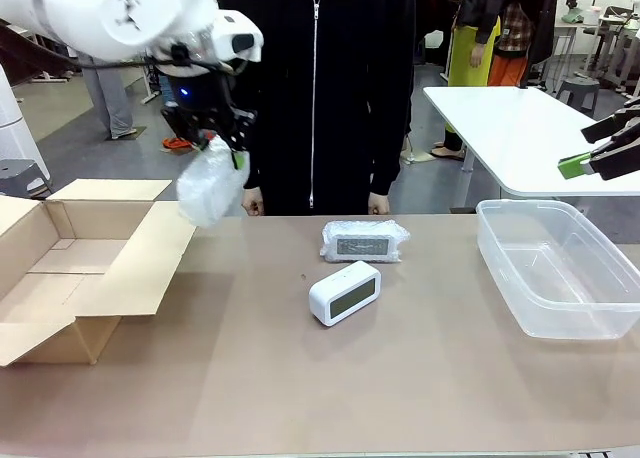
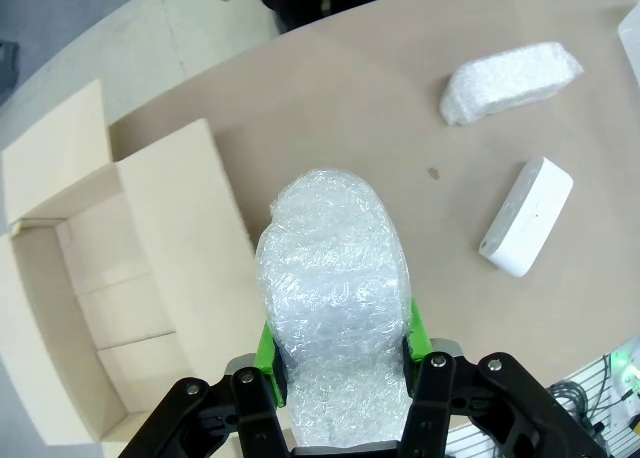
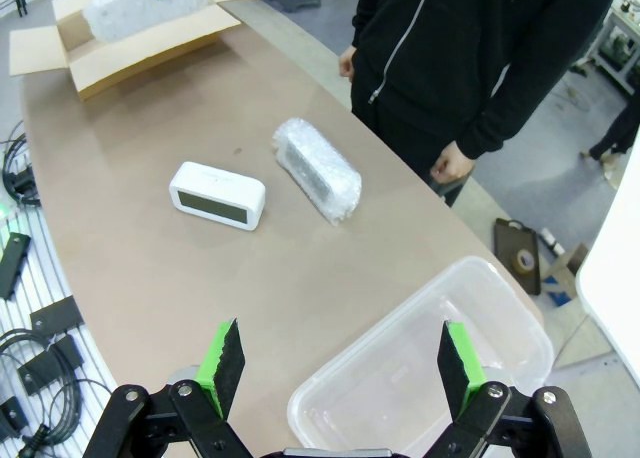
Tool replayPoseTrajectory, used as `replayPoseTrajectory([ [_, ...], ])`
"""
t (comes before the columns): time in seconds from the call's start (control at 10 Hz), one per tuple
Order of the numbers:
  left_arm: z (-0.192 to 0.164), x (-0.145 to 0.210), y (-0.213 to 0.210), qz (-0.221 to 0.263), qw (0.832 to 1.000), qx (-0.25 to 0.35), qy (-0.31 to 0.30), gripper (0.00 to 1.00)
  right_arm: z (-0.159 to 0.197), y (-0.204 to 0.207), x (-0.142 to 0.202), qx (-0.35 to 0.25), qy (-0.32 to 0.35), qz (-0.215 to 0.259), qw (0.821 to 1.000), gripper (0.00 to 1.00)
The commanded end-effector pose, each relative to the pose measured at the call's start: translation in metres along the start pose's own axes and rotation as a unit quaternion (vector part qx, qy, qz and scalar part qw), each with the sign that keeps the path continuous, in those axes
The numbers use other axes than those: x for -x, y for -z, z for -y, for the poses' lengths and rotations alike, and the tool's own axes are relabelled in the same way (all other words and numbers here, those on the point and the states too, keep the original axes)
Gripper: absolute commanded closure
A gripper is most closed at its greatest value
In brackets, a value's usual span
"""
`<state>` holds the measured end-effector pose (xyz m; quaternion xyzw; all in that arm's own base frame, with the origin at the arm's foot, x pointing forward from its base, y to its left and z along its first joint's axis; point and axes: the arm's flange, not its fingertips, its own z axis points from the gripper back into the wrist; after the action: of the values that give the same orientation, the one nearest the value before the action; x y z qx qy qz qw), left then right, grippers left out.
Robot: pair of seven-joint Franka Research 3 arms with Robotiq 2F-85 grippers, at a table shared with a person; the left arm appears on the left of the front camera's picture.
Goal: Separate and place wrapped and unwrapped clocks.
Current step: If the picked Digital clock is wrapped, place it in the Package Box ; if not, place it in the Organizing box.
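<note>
My left gripper (image 1: 222,148) (image 2: 338,363) is shut on a bubble-wrapped clock (image 1: 211,185) (image 2: 335,308) and holds it in the air over the right flap of the cardboard box (image 1: 70,268) (image 2: 120,298). That clock also shows far off in the right wrist view (image 3: 140,5). A second wrapped clock (image 1: 365,241) (image 2: 510,78) (image 3: 318,168) lies on the table in front of the person. The bare white clock (image 1: 344,292) (image 2: 527,216) (image 3: 217,194) lies just nearer me. My right gripper (image 1: 590,158) (image 3: 335,363) hangs open and empty above the clear plastic bin (image 1: 560,268) (image 3: 420,378).
A person in a black zipped jacket (image 1: 315,88) stands at the far edge, hands at their sides. The open cardboard box sits at the table's left end, the clear bin at its right. A white table (image 1: 520,128) stands behind on the right.
</note>
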<state>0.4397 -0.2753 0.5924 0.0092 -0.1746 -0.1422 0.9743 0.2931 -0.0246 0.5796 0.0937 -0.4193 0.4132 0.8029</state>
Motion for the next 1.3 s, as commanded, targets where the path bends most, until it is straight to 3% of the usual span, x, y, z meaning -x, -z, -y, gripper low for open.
replayPoseTrajectory([
  [0.0, -0.03, 0.012, -0.024, 0.011, 1.0, -0.008, 0.014, 0.47, 0.0, 0.002, 0.0, -0.007, 0.003, 0.004, 1.0, 0.0],
  [0.3, -0.085, 0.034, -0.055, 0.067, 0.997, -0.047, -0.008, 0.47, 0.0, 0.002, 0.0, -0.007, 0.003, 0.004, 1.0, 0.0],
  [0.6, -0.143, 0.067, -0.068, 0.082, 0.992, -0.093, -0.033, 0.47, 0.0, 0.002, 0.0, -0.007, 0.003, 0.004, 1.0, 0.0],
  [0.8, -0.176, 0.083, -0.061, 0.091, 0.986, -0.128, -0.049, 0.47, 0.0, 0.002, 0.0, -0.007, 0.003, 0.004, 1.0, 0.0],
  [1.0, -0.2, 0.099, -0.04, 0.085, 0.987, -0.115, -0.068, 0.47, 0.0, 0.002, 0.0, -0.007, 0.003, 0.004, 1.0, 0.0],
  [1.2, -0.222, 0.109, -0.018, 0.096, 0.988, -0.106, -0.05, 0.47, 0.0, 0.002, 0.0, -0.007, 0.003, 0.004, 1.0, 0.0],
])
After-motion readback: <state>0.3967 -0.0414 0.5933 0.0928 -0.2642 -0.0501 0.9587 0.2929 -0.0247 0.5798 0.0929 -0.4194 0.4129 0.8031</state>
